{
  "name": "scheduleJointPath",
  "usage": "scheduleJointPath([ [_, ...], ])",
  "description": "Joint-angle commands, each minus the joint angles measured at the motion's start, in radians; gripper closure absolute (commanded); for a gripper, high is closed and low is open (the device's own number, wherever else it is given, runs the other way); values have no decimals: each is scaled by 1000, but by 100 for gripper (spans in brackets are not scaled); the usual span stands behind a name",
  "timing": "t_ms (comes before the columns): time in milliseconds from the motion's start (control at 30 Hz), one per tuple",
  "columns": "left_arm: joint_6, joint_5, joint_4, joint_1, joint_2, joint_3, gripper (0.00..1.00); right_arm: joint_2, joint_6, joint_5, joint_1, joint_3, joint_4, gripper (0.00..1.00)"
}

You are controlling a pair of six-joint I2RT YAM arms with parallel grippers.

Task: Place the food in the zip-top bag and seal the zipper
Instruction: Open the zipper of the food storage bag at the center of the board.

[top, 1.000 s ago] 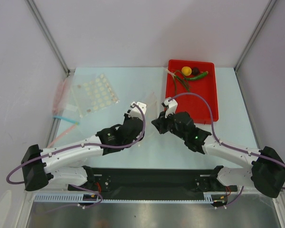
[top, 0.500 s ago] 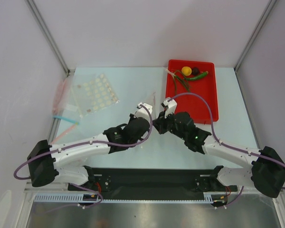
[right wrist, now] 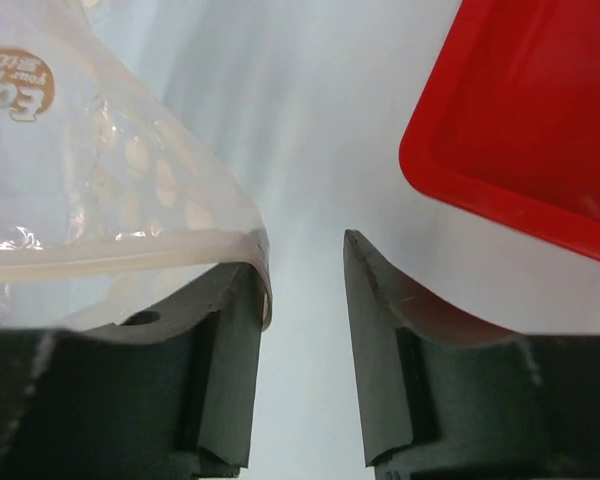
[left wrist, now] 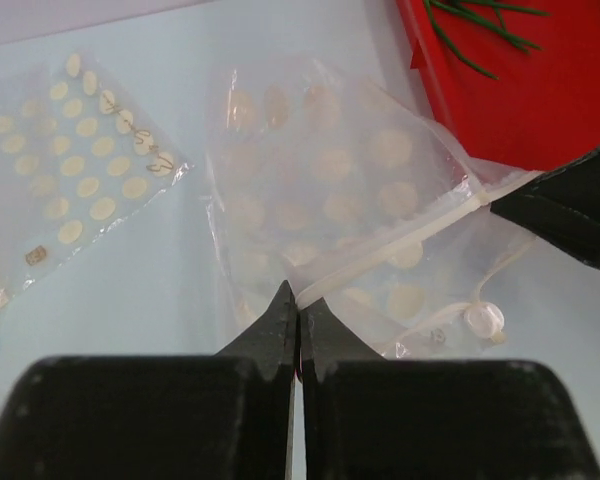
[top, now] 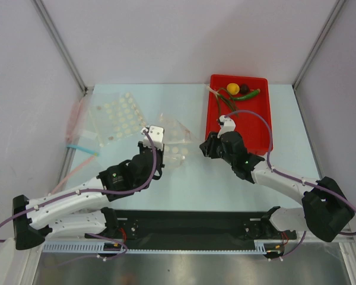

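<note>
Left gripper (left wrist: 297, 312): we see its two fingers squeezed tight together. They pinch the end of the zipper (left wrist: 400, 240) on the zip-top bag (left wrist: 320, 170).
Other dotted bag (top: 114, 116): it lies flat on the table (top: 166, 98), off to the left of the left gripper and apart from it.
Bag spot: we see the zip-top bag in the middle of the table, between the two grippers. It looks crumpled and a bit puffed up.
Zipper line: its long way goes across the table, from the left gripper's tips over toward the right gripper (right wrist: 300, 265). Most of the dotted part lies on the far side of it.
Right gripper: its fingers stand apart and we see nothing between them. The bag's edge rests against one finger.
Red tray (top: 261, 127): it sits just right of the right gripper. Its long way runs from near to far.
Food: it is all at the far end of the tray. We see green stalks (top: 222, 102), then a yellow ball (top: 232, 88) next to a dark ball (top: 245, 89), then a green chili (top: 250, 95).
</note>
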Motion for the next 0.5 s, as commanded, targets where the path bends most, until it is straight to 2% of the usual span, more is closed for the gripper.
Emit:
scheduleJointPath([
  [0,-7,-56,19,3,-33,-22,100,-22,33,78,-21,8,-48,57],
  [33,-9,-61,6,5,-6,-10,100,-27,31,76,-21,5,-42,52],
  [233,-22,-71,-16,18,95,24,100,-45,7,12,-20,-3,-14,36],
  [333,-22,-6,16,54,114,15,100,-52,-16,-40,-18,-6,7,29],
  [467,-22,120,33,132,178,33,100,-65,-39,-85,-15,-7,18,26],
])
